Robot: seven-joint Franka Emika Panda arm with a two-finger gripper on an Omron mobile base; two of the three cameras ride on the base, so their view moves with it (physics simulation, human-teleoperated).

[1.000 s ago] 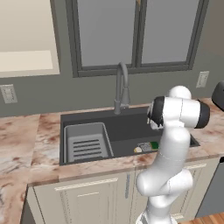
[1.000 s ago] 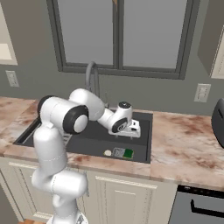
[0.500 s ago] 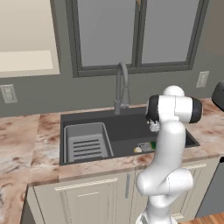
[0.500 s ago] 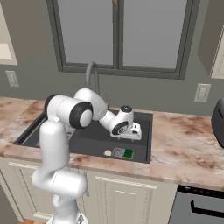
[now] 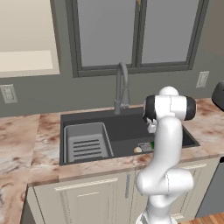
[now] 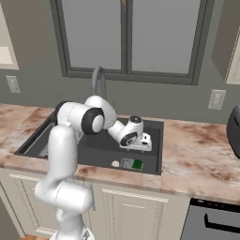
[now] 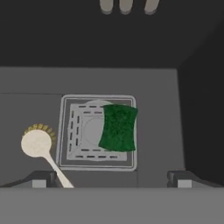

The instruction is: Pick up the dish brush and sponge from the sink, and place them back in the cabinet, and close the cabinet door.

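Sponge (image 7: 117, 127) on sink (image 7: 183, 127) drain, 12 o'clock of my claw (image 7: 111, 179), long side toward 12 | brush (image 7: 40, 146) at 10, handle by left tip | claw wide open, holding nothing | I'd drop straight down.

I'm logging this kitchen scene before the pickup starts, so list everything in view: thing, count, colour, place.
sponge: 1, dark green, lying over the right part of the drain plate
dish brush: 1, cream head, left of the drain plate
drain plate: 1, grey, on the sink floor
sink: 1, charcoal, set in the counter
drainer tray: 1, light grey, left end of the sink
faucet: 1, grey, behind the sink
counter: 1, marbled pink-brown
window: 1, grey-framed, above the faucet
gripper: 1, open, above the sink floor
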